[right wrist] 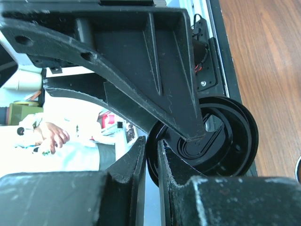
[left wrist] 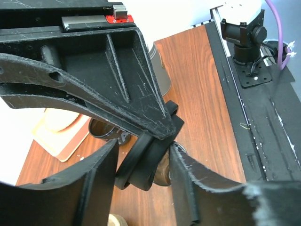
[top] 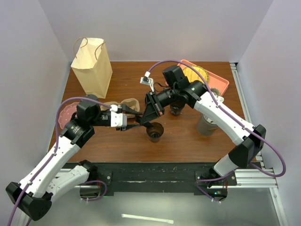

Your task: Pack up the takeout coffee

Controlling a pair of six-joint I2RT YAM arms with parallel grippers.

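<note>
**The lid might fall**

The cup (top: 155, 132) stands open in the middle of the top view. Just above it, the right gripper (right wrist: 151, 160) pinches the lid (right wrist: 221, 141). The left gripper (left wrist: 143, 147) has its jaws apart around it. Both pulling could drop the lid.

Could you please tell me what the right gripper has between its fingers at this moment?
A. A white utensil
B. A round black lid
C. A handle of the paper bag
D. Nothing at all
B: in the right wrist view, the right gripper has its two fingers closed on the rim of the round black lid, which stands on edge between them.
</note>
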